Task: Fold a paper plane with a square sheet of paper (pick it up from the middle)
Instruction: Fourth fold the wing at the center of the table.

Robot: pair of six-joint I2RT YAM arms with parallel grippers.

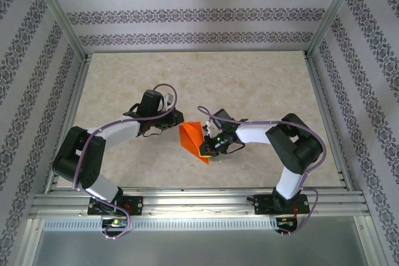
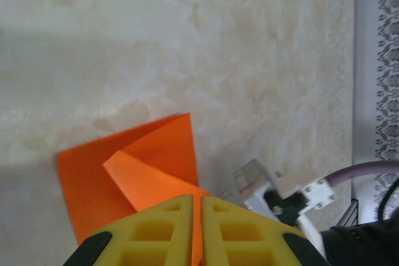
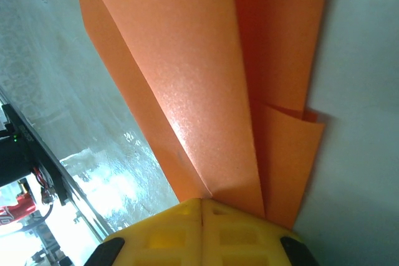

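Observation:
The square sheet of paper (image 1: 193, 138) is bright orange and folded into a pointed paper plane shape, its tip toward the near edge. It lies between the two arms at the table's middle. My left gripper (image 1: 179, 121) is slightly open near the paper's far left corner. In the left wrist view its yellow fingers (image 2: 168, 228) are in front of a raised flap of the paper (image 2: 149, 160). My right gripper (image 1: 207, 146) is shut on the paper's right side near the tip. In the right wrist view the folded layers (image 3: 218, 79) fan out from the closed gripper (image 3: 201, 202).
The beige marbled table (image 1: 249, 85) stretches behind the arms. Metal frame posts and patterned walls (image 1: 187, 14) enclose it. An aluminium rail (image 1: 199, 200) runs along the near edge. Part of the right arm's wrist (image 2: 274, 194) shows close beside the left fingers.

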